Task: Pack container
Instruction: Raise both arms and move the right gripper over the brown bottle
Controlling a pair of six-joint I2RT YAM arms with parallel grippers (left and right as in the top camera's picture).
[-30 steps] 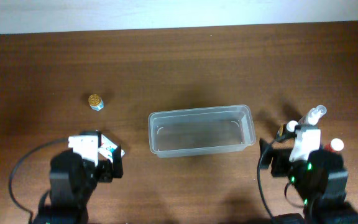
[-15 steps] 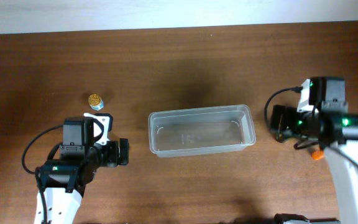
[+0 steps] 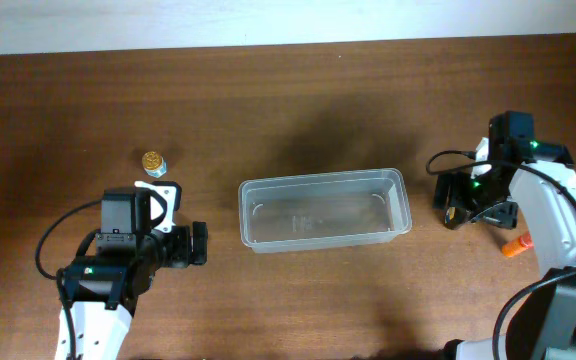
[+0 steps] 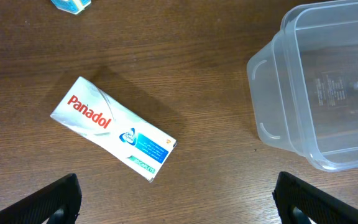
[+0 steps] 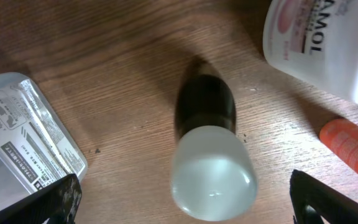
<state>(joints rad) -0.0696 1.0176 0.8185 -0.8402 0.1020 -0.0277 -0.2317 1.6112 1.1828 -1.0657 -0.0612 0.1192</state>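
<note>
The clear plastic container [image 3: 323, 210] stands empty at the table's middle; its left end shows in the left wrist view [image 4: 328, 81]. My left gripper [image 3: 186, 246] is open and empty above the wood, just short of a white Panadol box [image 4: 112, 129] lying flat left of the container. My right gripper [image 3: 458, 205] is open right of the container. In the right wrist view a black bottle with a frosted white cap [image 5: 207, 149] stands between its fingers [image 5: 55, 199], untouched.
A small gold-capped bottle [image 3: 153, 161] stands at the far left. Round the black bottle lie a white bottle [image 5: 328, 43], an orange-capped item [image 5: 353, 146], seen from above too [image 3: 515, 246], and the labelled end of the clear container.
Both arms have come down lower over the table. In the last half second the right arm came well down over the bottles; the left arm stayed put.
</note>
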